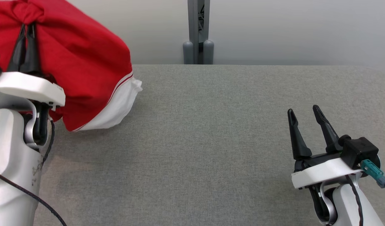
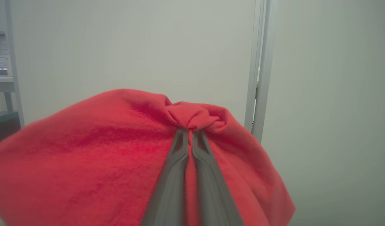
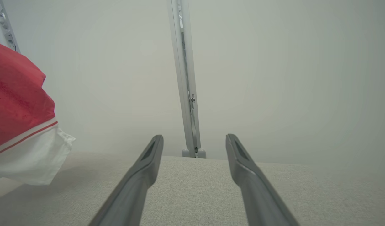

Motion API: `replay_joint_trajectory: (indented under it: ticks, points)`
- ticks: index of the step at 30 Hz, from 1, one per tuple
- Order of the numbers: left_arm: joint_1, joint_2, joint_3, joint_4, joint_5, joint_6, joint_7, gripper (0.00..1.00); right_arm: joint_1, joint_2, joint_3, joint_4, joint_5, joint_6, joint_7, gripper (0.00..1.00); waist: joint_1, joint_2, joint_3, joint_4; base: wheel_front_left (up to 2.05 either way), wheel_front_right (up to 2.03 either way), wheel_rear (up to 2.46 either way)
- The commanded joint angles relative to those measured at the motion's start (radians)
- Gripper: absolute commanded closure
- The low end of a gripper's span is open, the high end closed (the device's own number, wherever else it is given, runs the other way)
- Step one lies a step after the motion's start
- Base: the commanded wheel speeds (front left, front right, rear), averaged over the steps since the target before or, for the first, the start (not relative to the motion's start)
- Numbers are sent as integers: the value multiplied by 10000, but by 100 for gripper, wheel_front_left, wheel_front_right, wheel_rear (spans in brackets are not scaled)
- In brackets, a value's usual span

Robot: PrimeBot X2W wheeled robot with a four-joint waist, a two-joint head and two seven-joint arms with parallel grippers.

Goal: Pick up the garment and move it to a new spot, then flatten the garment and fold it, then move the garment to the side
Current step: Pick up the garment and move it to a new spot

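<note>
The garment (image 1: 82, 62) is red with a white hem and a thin striped band. It hangs bunched above the left side of the grey table (image 1: 211, 141), lifted off the surface. My left gripper (image 1: 27, 28) is shut on a pinched fold at the top of it; in the left wrist view the two fingers meet at the gathered red cloth (image 2: 195, 117) of the garment (image 2: 95, 163). My right gripper (image 1: 303, 110) stands open over the table's right side, nothing between its fingers (image 3: 148, 157). The right wrist view catches the garment's hem (image 3: 26, 157) at the far left.
A grey metal post (image 1: 198, 31) rises behind the table's far edge, in front of a pale wall. The table's grey cloth surface stretches between the two arms. A shelf unit (image 2: 4, 78) stands at the far left of the left wrist view.
</note>
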Motion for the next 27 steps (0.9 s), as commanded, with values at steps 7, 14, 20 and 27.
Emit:
replay_joint_trajectory:
  ticks: [7,14,20,27]
  points:
    - [806,302,-395,1192,171,176,1242,100,79,-33,89,-34,35,6,-23,0,0,0,104,396,0,0,0]
    - [1348,94,-556,2912,1,260,1712,100,-93,-35,255,-29,-75,6,-23,0,0,0,498,532,0,0,0]
    - [1217,-271,-686,4036,-183,63,1539,100,-240,-64,337,-78,-124,6,-23,0,0,0,882,540,0,0,0]
    - [820,-487,-891,5046,-45,144,1410,0,-363,-134,324,-119,-137,6,-23,0,0,0,1144,565,0,0,0]
